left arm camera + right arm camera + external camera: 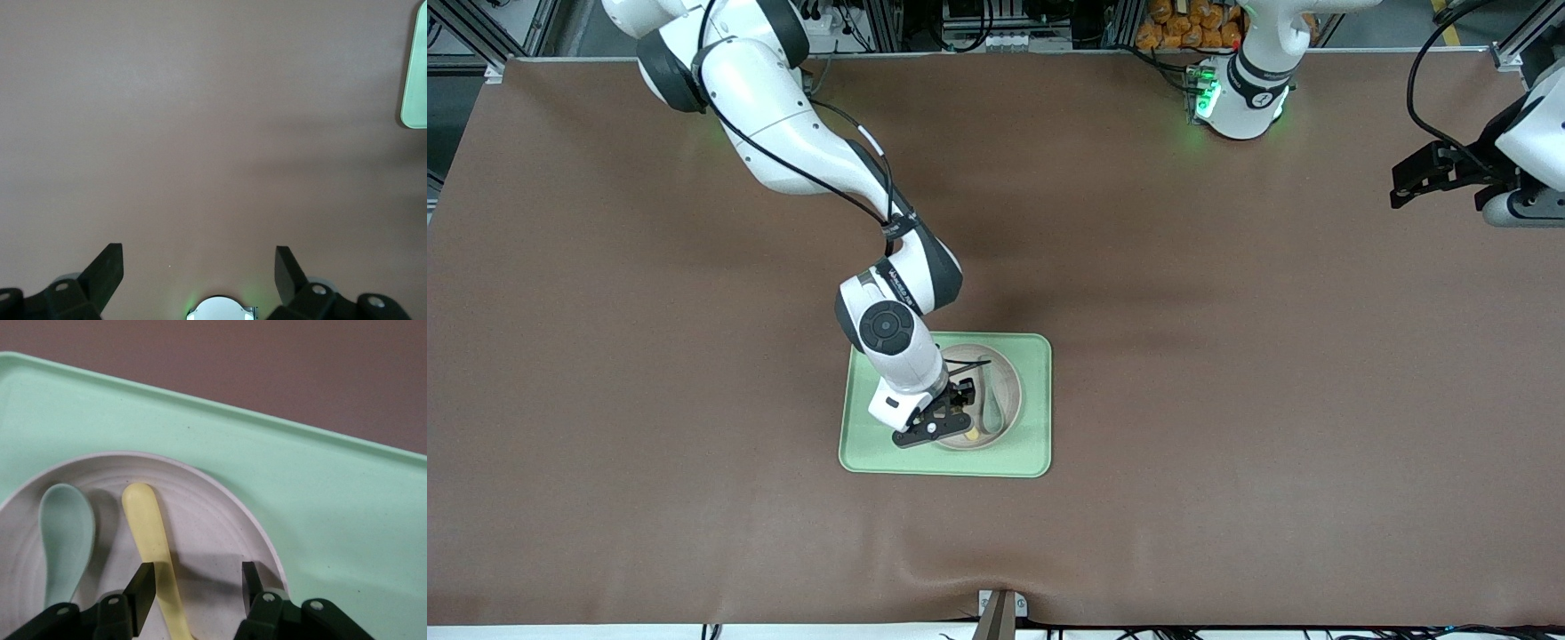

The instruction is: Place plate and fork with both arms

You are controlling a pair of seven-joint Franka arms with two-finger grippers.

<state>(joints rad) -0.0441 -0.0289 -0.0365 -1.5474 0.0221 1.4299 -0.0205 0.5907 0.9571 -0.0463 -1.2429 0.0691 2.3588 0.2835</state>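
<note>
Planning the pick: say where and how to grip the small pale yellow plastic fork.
Grip the pale yellow plastic fork across its narrow handle, coming straight down from above. It lies flat in the cream round plate beside the grey-green spoon, so only its thin sides offer purchase; the right gripper already straddles it.

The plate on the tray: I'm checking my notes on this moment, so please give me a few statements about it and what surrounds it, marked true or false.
1. The plate sits on the green tray. True.
2. The fork and the spoon lie in the plate. True.
3. The spoon is yellow. False: the spoon is pale green; the fork is yellow.
4. The right gripper is over the plate, the fork beside one of its jaws. True.
5. The left gripper is also over the tray. False: it waits over bare table with its jaws wide apart.
</note>
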